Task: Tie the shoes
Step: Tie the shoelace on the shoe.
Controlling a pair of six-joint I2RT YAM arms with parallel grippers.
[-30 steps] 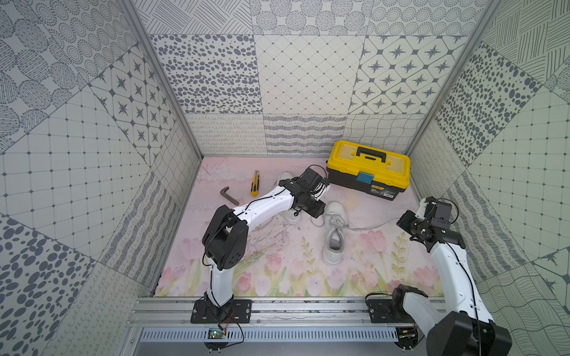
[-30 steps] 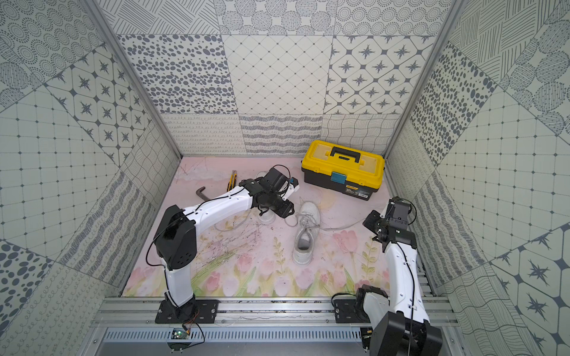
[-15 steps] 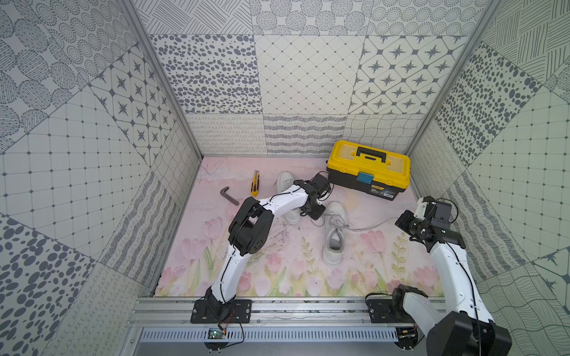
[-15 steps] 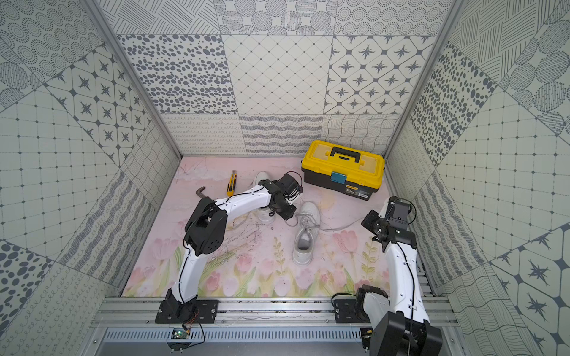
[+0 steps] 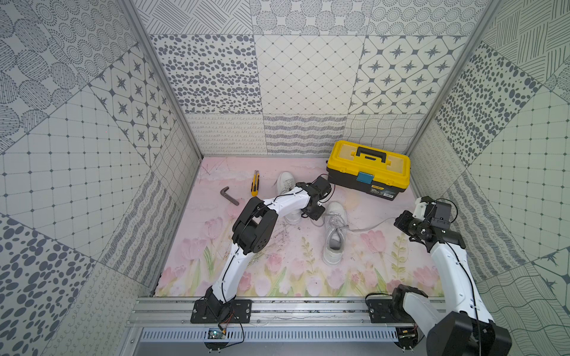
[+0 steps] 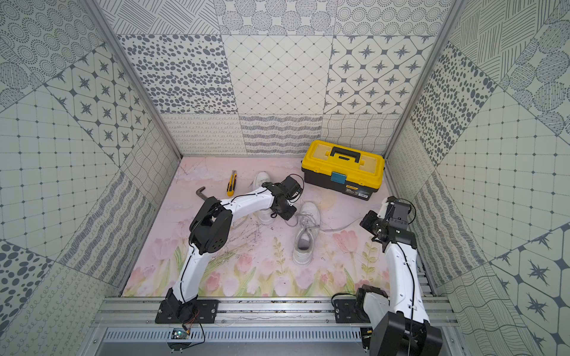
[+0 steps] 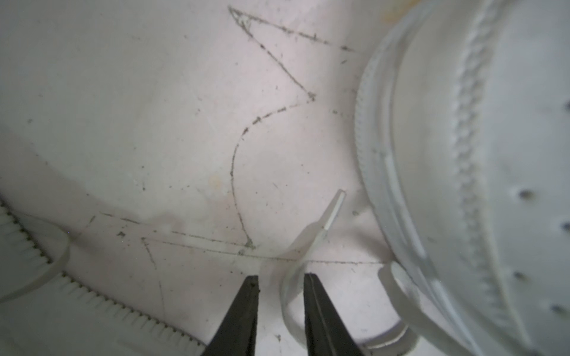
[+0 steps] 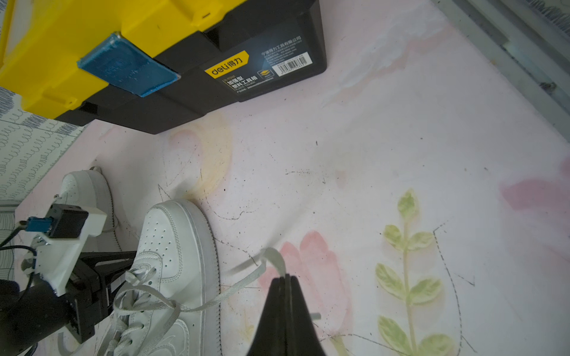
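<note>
Since the earlier frame the left arm's elbow has swung inward and upward; the right arm has kept its place. Top views: the plain white low-top lace-up sneakers lie on the pink floral mat [image 5: 191,234]. The near shoe [image 5: 334,237] [image 6: 305,234] has its heel toward the rail, and the far shoe [image 5: 285,182] [image 6: 262,178] is partly hidden behind the left arm. The left gripper [image 5: 313,212] [image 6: 285,212] sits low between them, by the near shoe's toe. The right gripper [image 5: 399,221] [image 6: 365,223] stands well to the right, with the right lace [image 5: 370,225] running to it. Left wrist view: the left gripper [image 7: 279,279] has its jaws narrowly apart, and the flat pale left lace end [image 7: 333,212] passes between them, not yet pinched. Right wrist view: the right gripper [image 8: 285,279] is closed on the right lace [image 8: 276,259]. No knot or bow is visible on the near shoe. Judged progress is early: one lace is secured and the second is about to be taken. Crossing, knotting and the whole far shoe probably remain.
</note>
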